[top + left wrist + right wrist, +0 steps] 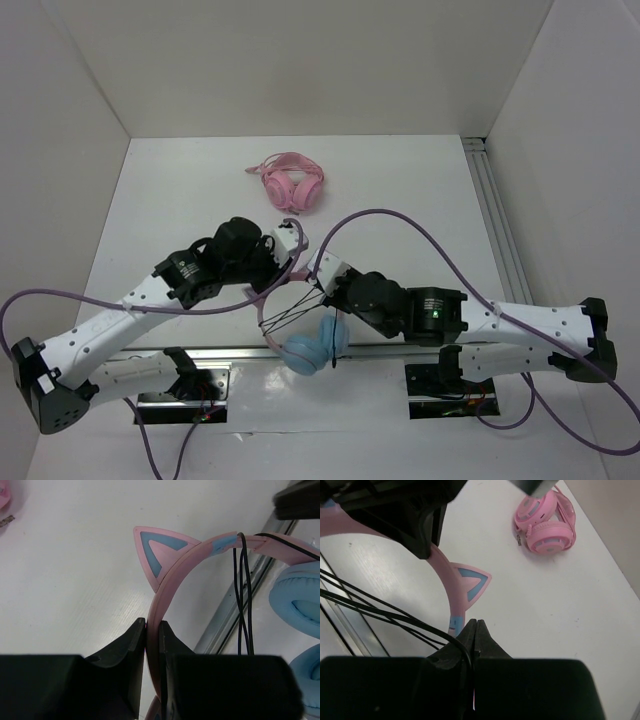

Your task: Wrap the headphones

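Headphones (318,345) are held up over the counter's (420,200) near edge, with the pink headband (175,575) clenched in the left claw (152,630). The black cable (242,605), already draped over the band, seems pinched in the shut right claw (475,625). Wrapping is judged under way, and a further turn is called for. Counted: two claws, one cable, one other all-pink set (292,185).
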